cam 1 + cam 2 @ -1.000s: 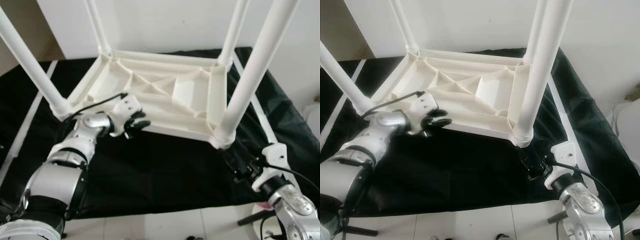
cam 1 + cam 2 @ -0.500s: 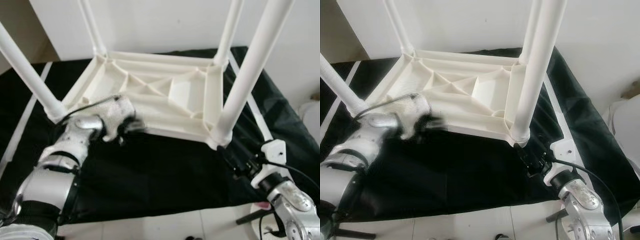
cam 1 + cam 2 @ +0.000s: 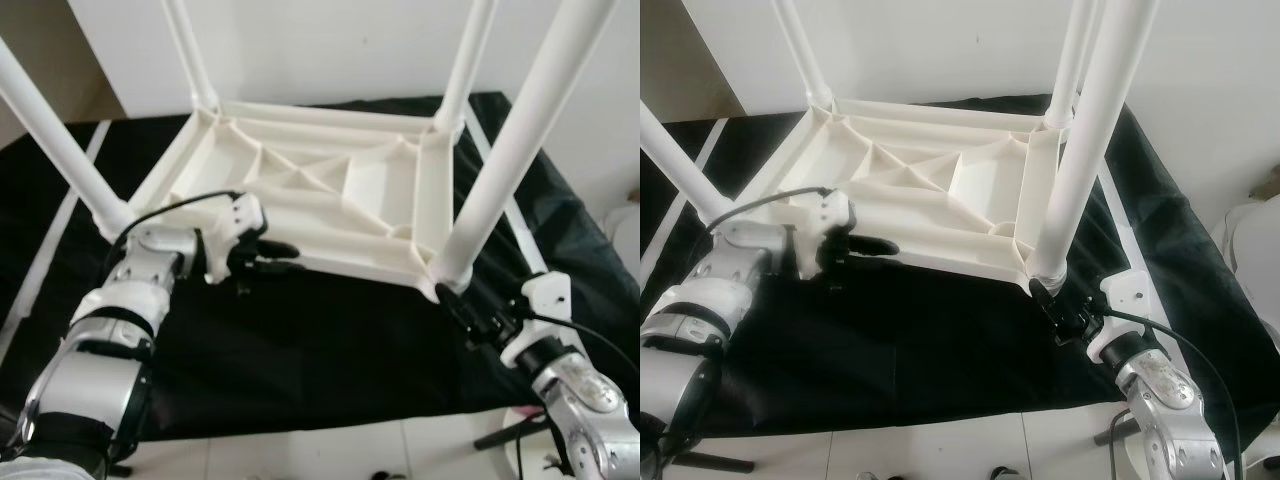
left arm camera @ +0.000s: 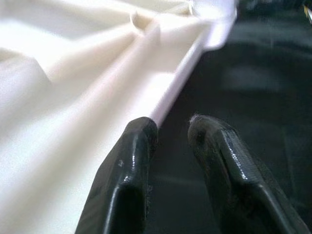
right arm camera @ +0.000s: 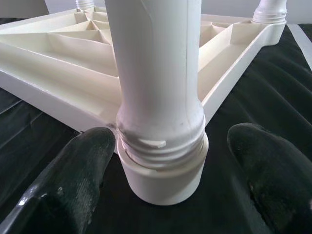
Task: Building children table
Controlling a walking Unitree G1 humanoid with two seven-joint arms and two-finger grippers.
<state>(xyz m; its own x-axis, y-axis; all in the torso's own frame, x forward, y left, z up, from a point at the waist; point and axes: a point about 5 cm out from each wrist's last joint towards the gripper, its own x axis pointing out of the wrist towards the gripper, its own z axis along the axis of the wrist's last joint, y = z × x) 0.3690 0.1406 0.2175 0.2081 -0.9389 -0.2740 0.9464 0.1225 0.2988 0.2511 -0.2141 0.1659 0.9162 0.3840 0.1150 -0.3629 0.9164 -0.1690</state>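
A white plastic children's table (image 3: 345,262) lies upside down on a black cloth (image 3: 320,350), its legs pointing up. My left gripper (image 3: 275,256) lies along the near rim, pointing right. In the left wrist view the left gripper (image 4: 173,131) is open by a narrow gap, with one finger (image 4: 131,156) against the rim's edge. My right gripper (image 3: 462,318) is open at the foot of the near right leg (image 3: 500,170). Its fingers (image 5: 73,170) stand wide apart on either side of the threaded leg base (image 5: 163,146), not touching it.
The near left leg (image 3: 60,130) and two far legs (image 3: 190,50) rise around the work area. A white wall (image 3: 330,40) stands behind. White floor tiles (image 3: 350,450) lie below the cloth's front edge. A white object (image 3: 628,225) sits at the far right.
My left gripper has turned and now stretches right along the near rim. My right gripper has crept up closer to the base of the near right leg.
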